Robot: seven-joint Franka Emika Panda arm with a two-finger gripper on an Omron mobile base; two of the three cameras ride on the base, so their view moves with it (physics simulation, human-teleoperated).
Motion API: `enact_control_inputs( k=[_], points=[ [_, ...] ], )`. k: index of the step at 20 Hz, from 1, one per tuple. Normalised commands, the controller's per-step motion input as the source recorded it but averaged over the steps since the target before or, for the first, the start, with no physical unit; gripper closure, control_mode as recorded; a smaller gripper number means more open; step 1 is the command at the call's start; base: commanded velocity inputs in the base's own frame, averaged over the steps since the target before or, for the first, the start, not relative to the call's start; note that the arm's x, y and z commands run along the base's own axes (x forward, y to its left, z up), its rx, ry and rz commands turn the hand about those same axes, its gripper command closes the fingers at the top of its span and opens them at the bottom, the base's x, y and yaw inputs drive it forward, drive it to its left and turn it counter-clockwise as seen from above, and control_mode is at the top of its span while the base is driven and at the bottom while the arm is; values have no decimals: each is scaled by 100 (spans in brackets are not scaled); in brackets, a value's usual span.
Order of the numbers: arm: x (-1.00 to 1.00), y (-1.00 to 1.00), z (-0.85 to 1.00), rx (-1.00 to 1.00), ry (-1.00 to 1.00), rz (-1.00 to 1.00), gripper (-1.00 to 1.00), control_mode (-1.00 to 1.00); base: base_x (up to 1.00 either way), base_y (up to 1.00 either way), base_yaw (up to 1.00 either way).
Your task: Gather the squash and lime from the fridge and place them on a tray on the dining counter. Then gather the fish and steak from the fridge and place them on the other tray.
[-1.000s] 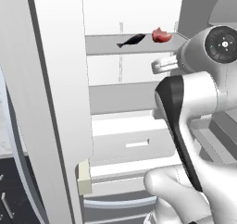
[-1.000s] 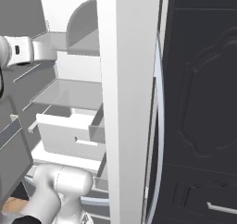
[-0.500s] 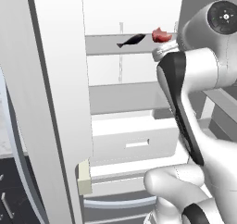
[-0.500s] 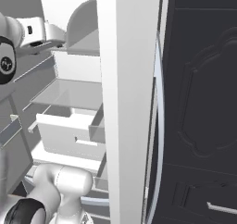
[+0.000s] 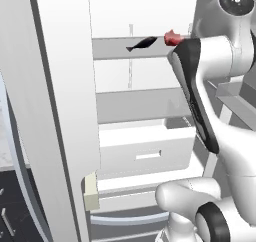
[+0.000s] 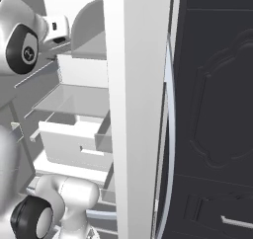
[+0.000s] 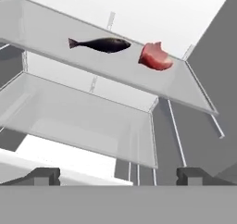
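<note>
Fish (image 7: 101, 44) and steak (image 7: 156, 57) sit on the upper glass shelf (image 7: 115, 70) inside the open fridge (image 5: 65, 111), steak just right of the fish (hand view). Gripper (image 7: 118, 176) below the shelf, jaws wide open, holding nothing.

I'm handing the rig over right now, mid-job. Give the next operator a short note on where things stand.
Pincer: open, empty, aimed into the open fridge.
Fish and steak: side by side on an upper fridge shelf, steak to the right, neither touched.
Squash, lime, trays: can't be judged from here; check the dining counter.
Left: pick fish and steak, carry them to the second tray.
</note>
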Motion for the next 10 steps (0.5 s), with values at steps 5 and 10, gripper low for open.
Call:
enact_control_inputs(
  k=[5, 10],
  points=[
    [36, 0, -12, -11, 0, 0, -100, -100, 0, 0, 0],
    [37, -6, -1, -10, 0, 0, -100, -100, 0, 0, 0]
  ],
)
